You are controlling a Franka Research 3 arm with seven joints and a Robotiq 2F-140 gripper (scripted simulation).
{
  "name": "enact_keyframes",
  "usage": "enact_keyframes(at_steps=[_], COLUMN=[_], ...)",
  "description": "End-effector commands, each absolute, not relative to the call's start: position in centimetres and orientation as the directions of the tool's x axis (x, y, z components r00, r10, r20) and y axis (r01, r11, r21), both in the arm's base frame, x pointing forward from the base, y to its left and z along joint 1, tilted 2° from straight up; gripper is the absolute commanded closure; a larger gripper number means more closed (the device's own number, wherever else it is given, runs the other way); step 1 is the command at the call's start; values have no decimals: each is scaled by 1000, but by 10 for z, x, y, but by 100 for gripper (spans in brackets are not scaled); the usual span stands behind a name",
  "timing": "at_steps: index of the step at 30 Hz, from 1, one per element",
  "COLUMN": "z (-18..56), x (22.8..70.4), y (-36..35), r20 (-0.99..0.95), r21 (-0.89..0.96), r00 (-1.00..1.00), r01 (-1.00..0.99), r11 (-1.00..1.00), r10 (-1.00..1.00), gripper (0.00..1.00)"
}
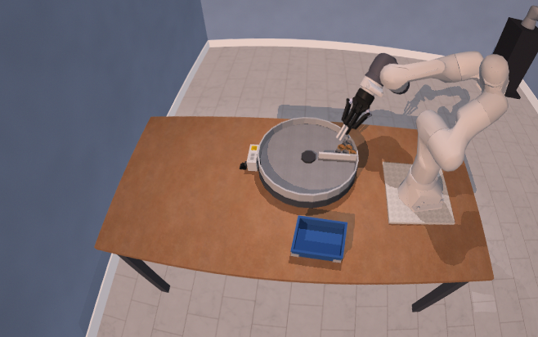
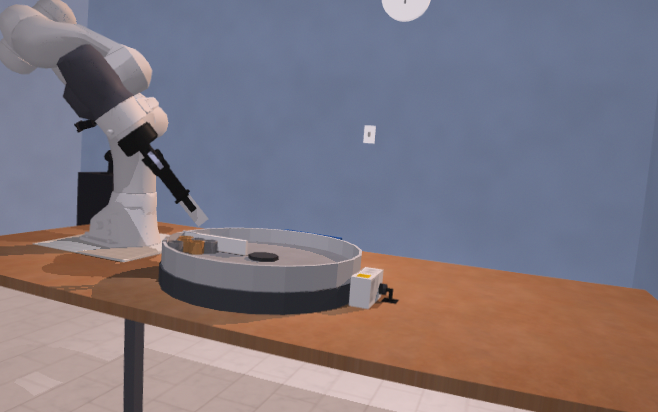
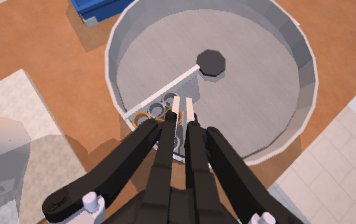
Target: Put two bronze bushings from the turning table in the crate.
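The grey turning table [image 1: 307, 159] stands mid-table with a white bar [image 1: 337, 155] running from its black hub [image 1: 307, 156] to the rim. Several bushings lie bunched against the bar at the rim on the robot's side: bronze ones [image 1: 347, 147] and grey ones [image 2: 210, 246]. In the wrist view, grey rings [image 3: 170, 98] and a bronze ring [image 3: 141, 119] lie just under the fingers. My gripper [image 1: 341, 134] hangs tilted a little above this bunch, shut with only a thin gap and nothing between its fingertips. The blue crate [image 1: 319, 238] sits empty near the front table edge.
A white control box [image 1: 253, 157] sits against the turning table's left side. The robot base stands on a grey mat at the right. The turning table's raised rim [image 2: 260, 265] surrounds the bushings.
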State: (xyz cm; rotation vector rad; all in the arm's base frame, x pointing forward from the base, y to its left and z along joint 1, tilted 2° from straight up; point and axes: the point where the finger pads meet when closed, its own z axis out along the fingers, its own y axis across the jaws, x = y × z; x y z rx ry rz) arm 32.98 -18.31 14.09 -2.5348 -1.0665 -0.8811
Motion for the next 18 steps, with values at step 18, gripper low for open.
enact_keyframes(at_steps=[18], z=[140], x=[333], y=[-184], r20=[620], r21=[9], r00=[541], r01=[719], r11=[-695], r10=[568], gripper=[94])
